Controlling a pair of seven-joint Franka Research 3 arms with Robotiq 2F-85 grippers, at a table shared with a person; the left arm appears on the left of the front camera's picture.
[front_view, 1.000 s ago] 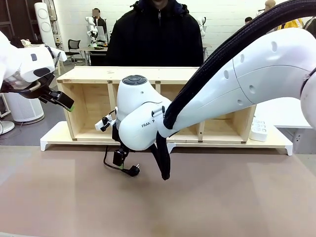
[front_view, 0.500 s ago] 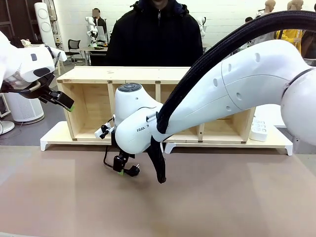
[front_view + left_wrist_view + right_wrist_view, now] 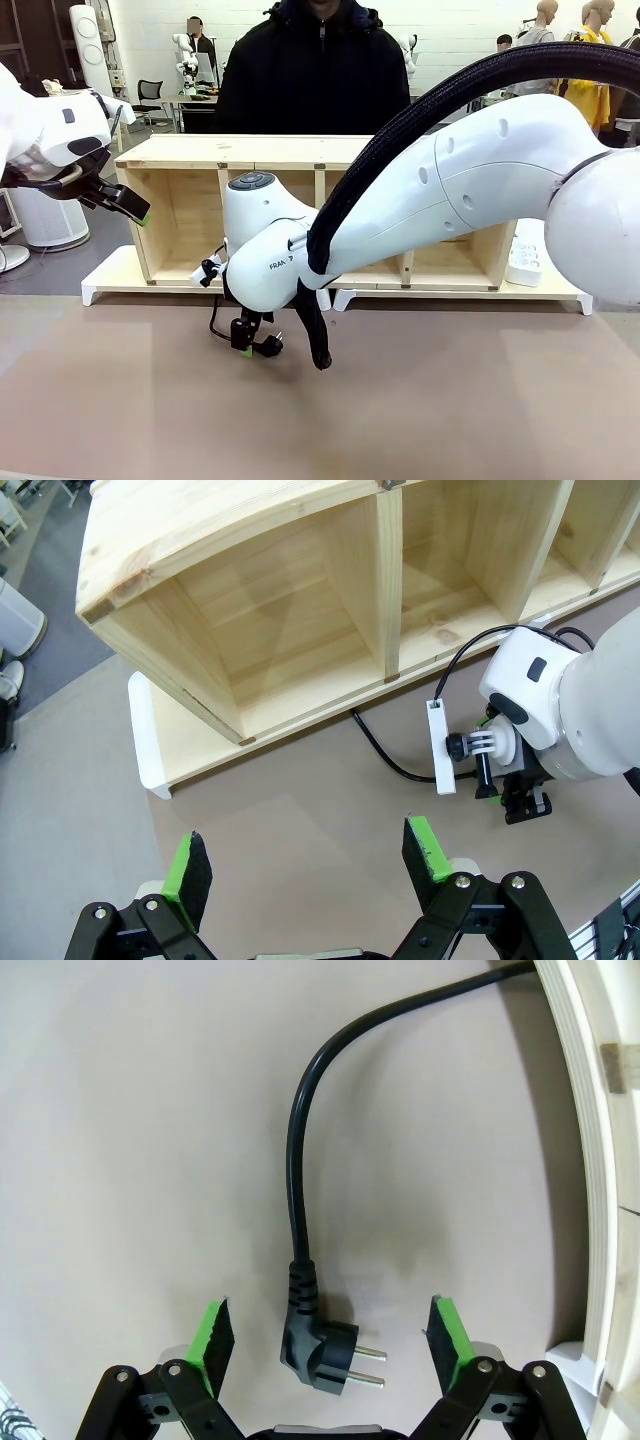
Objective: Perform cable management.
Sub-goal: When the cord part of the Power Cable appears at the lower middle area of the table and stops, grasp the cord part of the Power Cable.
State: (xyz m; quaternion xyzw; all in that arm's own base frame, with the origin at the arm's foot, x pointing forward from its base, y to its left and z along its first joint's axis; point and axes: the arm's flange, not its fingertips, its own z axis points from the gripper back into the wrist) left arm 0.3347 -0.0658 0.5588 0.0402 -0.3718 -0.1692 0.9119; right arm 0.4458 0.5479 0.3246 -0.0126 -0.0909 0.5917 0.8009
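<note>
While left gripper (image 3: pixel 305 858) and right gripper (image 3: pixel 330 1325) gape empty | cable (image 3: pixel 292 1160) plug's prongs point toward shelf (image 3: pixel 590 1160)

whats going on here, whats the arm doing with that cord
The right gripper is down low over the table, open, with a finger on each side of the plug of the black cable; it has not closed on it yet. The cable runs back toward the wooden shelf. The left gripper is open and holds nothing, up by the shelf's left end. A person stands behind the shelf, not touching anything.
</note>
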